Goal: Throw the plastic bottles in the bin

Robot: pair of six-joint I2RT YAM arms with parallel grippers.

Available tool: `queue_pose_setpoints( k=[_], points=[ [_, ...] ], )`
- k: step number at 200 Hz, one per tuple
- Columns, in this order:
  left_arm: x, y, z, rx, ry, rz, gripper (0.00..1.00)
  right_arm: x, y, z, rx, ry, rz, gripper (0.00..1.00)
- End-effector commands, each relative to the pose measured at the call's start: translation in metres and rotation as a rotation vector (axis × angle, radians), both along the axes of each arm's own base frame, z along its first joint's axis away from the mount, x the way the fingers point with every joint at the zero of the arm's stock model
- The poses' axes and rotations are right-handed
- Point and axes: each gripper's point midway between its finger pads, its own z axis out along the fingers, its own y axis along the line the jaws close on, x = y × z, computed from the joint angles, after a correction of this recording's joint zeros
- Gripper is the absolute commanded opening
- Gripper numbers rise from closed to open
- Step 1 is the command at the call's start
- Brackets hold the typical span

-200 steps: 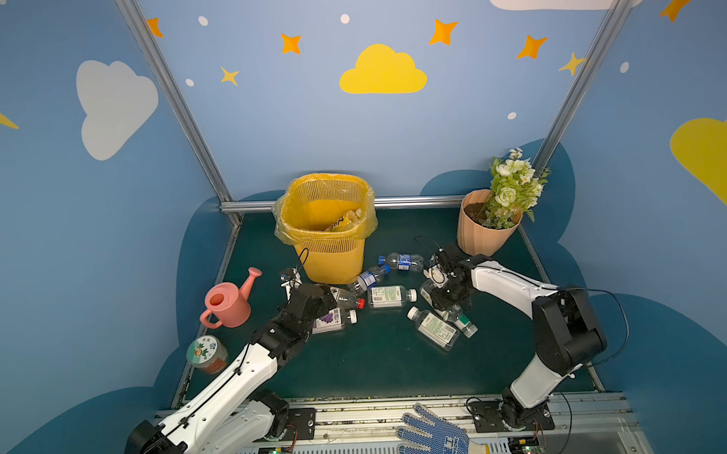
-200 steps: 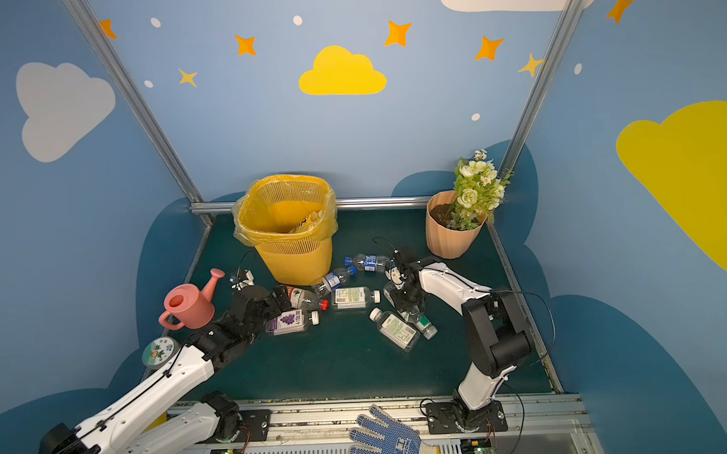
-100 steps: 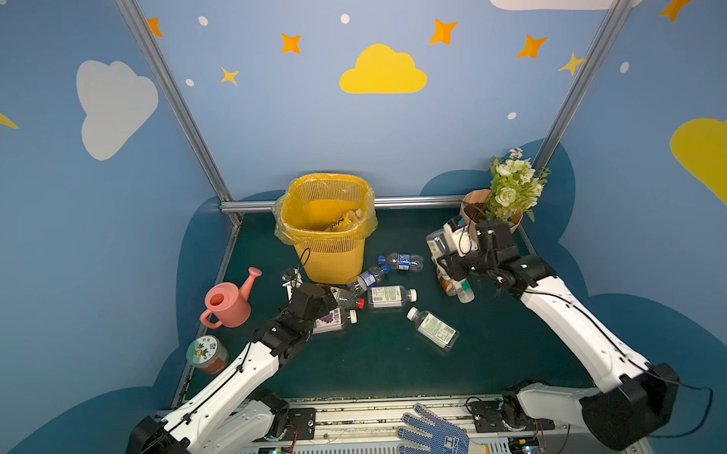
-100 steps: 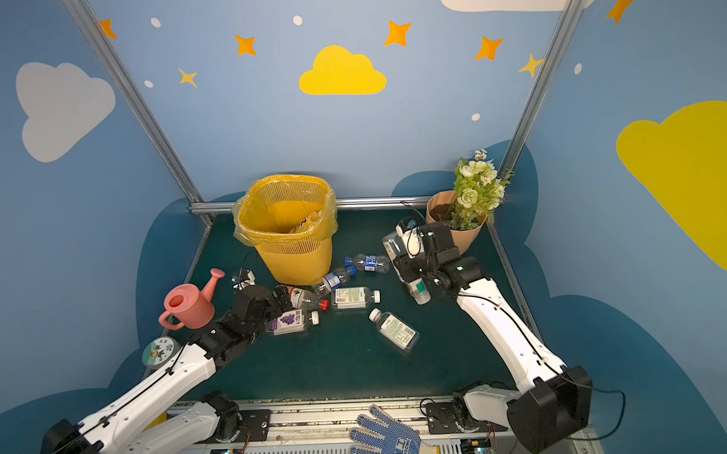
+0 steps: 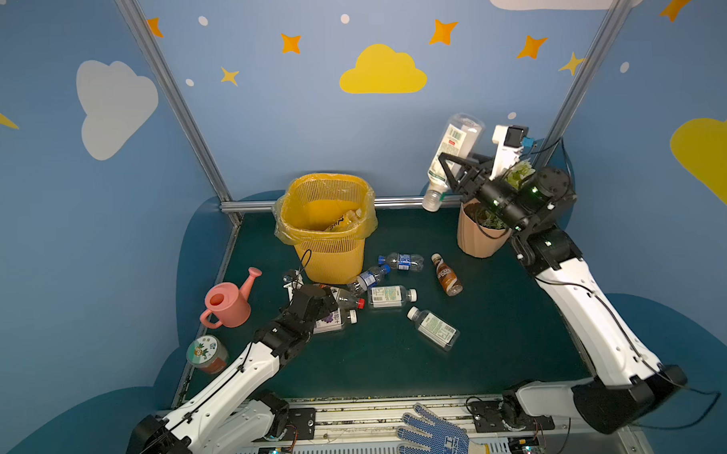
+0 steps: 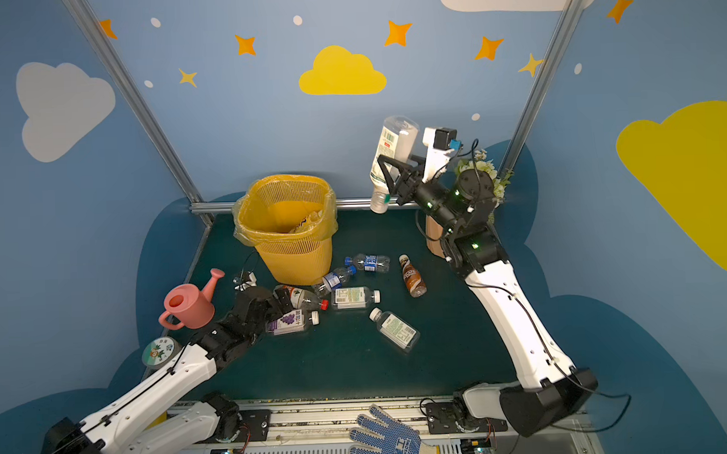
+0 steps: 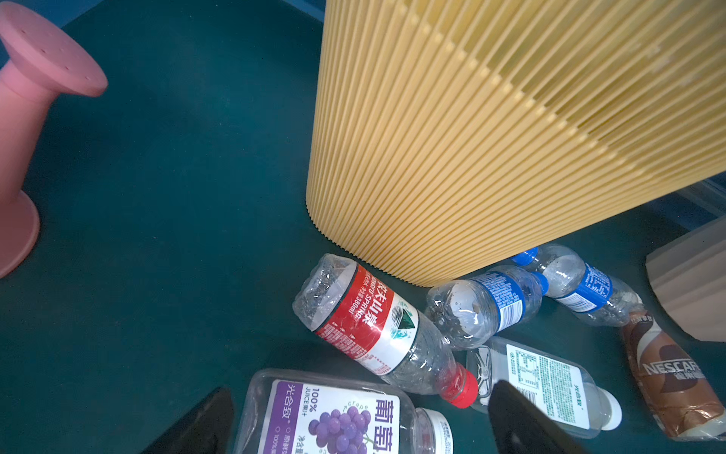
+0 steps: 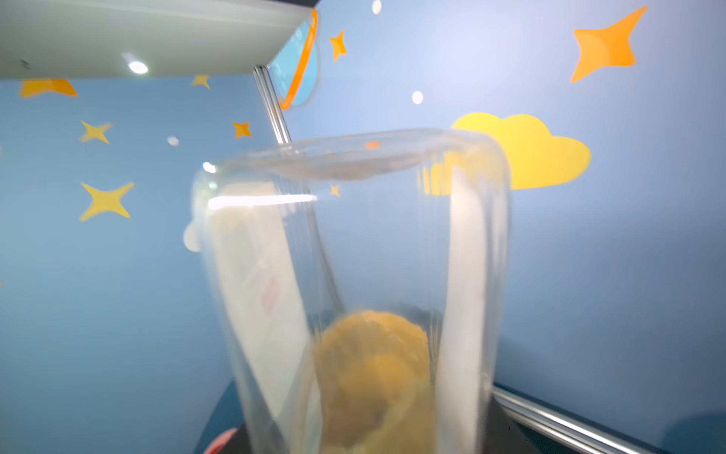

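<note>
The right gripper point(image 5: 449, 169), jaws clamped on an upturned clear bottle point(image 5: 454, 148), hangs high, right of the bin point(image 5: 329, 254), which holds what seem crumpled bottles point(image 5: 341, 221). The left gripper point(image 7: 359, 397), jaws wide, hovers over a purple-labelled bottle point(image 7: 334, 420) on the tabletop point(image 5: 400, 368).

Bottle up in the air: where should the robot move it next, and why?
Probably swing the bottle left until it hangs over the bin. The right gripper is shut on it, cap down, high up and to the right of the bin, so dropping it now would likely miss.
</note>
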Motion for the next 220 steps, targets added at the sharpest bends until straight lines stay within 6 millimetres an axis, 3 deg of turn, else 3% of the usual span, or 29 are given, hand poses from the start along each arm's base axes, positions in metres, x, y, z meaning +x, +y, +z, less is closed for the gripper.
queue_pose_setpoints(
  k=[1,19,31,38,50,60,73,97,119,139,150,172,220],
  points=[
    [-0.003,0.002,-0.001,-0.010,-0.010,0.005,1.00,0.007,0.049,0.023,0.120,-0.019,0.178,0.49],
    [-0.003,0.001,0.000,-0.015,-0.014,0.002,1.00,0.027,0.116,0.001,0.039,0.056,0.325,0.52],
    [-0.002,0.000,0.001,-0.018,-0.016,-0.001,1.00,0.037,0.168,-0.034,-0.072,0.137,0.458,0.54],
    [-0.002,-0.001,0.001,-0.018,-0.015,-0.005,1.00,0.043,0.188,-0.051,-0.112,0.186,0.508,0.56],
    [-0.002,-0.002,0.001,-0.018,-0.008,-0.009,1.00,0.052,0.204,-0.066,-0.138,0.233,0.535,0.63],
    [-0.003,-0.002,0.002,-0.022,-0.005,-0.010,1.00,0.064,0.206,-0.076,-0.142,0.260,0.517,0.76],
    [-0.006,-0.001,0.003,-0.026,-0.007,-0.009,1.00,0.071,0.197,-0.069,-0.127,0.250,0.494,0.88],
    [-0.010,0.003,0.006,-0.025,-0.029,0.000,1.00,0.068,0.165,-0.039,-0.132,0.172,0.403,0.93],
    [-0.012,0.006,0.008,-0.011,-0.036,0.002,1.00,0.043,0.130,-0.005,-0.144,0.074,0.327,0.94],
    [-0.010,0.002,0.013,0.002,-0.052,-0.023,1.00,0.020,0.105,0.006,-0.178,0.022,0.274,0.94],
    [-0.009,-0.004,0.016,0.019,-0.064,-0.052,1.00,0.013,0.091,0.002,-0.203,0.020,0.229,0.94],
    [-0.006,-0.025,0.024,0.084,-0.086,-0.151,1.00,0.015,0.057,-0.027,-0.221,0.074,0.116,0.95],
    [-0.004,-0.095,0.028,0.315,-0.078,-0.468,1.00,0.024,-0.024,-0.137,-0.231,0.314,-0.111,0.95]
  ],
)
